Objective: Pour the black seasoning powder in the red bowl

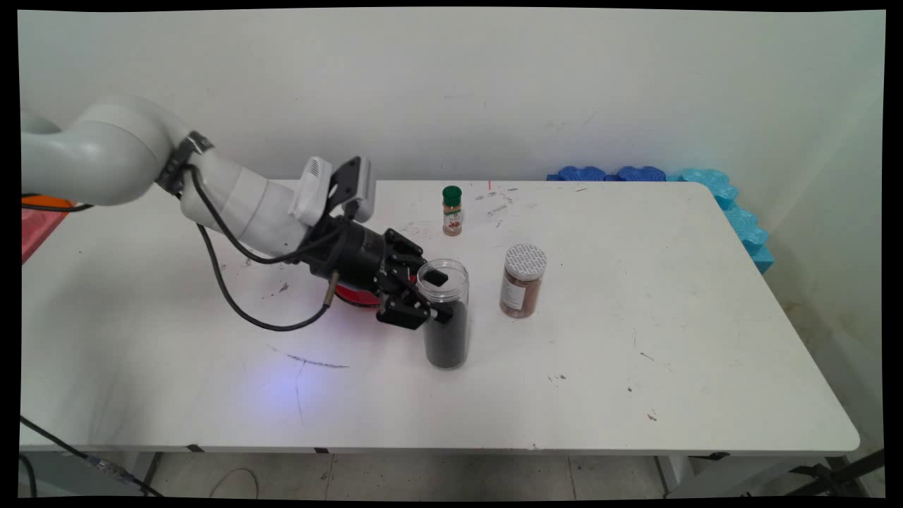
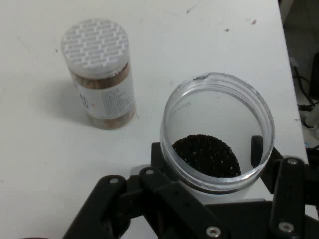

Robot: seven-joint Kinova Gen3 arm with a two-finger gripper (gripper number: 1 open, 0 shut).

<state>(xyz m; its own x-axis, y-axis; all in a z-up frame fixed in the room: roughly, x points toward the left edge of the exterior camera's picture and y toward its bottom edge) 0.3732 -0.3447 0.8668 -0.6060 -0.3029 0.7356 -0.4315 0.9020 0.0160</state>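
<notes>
A clear, lidless jar (image 1: 446,317) stands upright on the white table (image 1: 635,353), its lower half filled with dark grains. My gripper (image 1: 439,293) reaches it from the left and is shut on its upper wall, one finger on each side. Seen from the hand, the jar (image 2: 217,144) sits between the fingers (image 2: 158,155) of the gripper (image 2: 208,154), its open mouth showing the dark contents. A brown spice jar (image 1: 523,282) with a white patterned lid stands just right of it, apart from it, and sits at upper left in the hand view (image 2: 99,74).
A small green-capped spice bottle (image 1: 452,210) stands farther back. A red round thing (image 1: 355,296) lies on the table under the gripper's body. Blue foam pieces (image 1: 705,187) line the far right corner. A pink-red object (image 1: 39,226) sits at the left edge.
</notes>
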